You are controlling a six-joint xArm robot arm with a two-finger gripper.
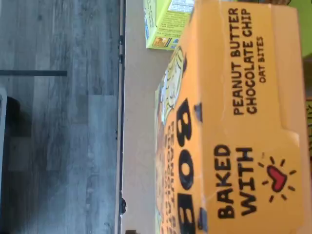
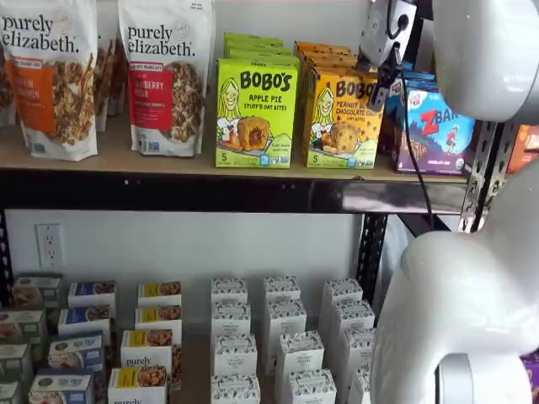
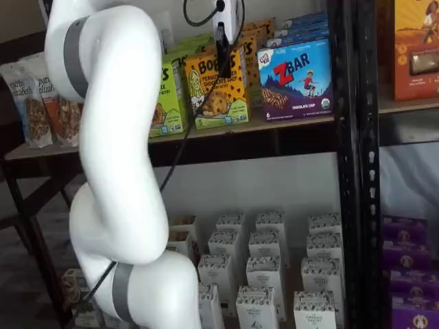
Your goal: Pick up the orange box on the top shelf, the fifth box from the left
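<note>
I'm reading the shelf left to right: granola bags (image 2: 52, 76), green box (image 2: 256, 112), then the orange box (image 2: 342, 119), then the Zbar box (image 2: 435, 130). The orange box stands upright at the front edge of the top shelf (image 2: 168, 162), close between green and Zbar; more orange boxes queue behind it.

The end effector (image 2: 383, 71) sits in front of the orange box's upper right corner, overlapping it in both shelf views, roughly level with the box top. So the box lies just behind and a little to the left of it in that view. The box's long axis is vertical. From the wrist view I'd judge the camera is just over the box top, lid text filling the frame.

Jaws: I see dark fingers (image 3: 223, 49) side-on, no gap visible between them; I take them as spread fully wide, nothing held.

Hard to tell: whether the fingers straddle the box yet or touch it. The arm hides part of the shelf in both shelf views.
</note>
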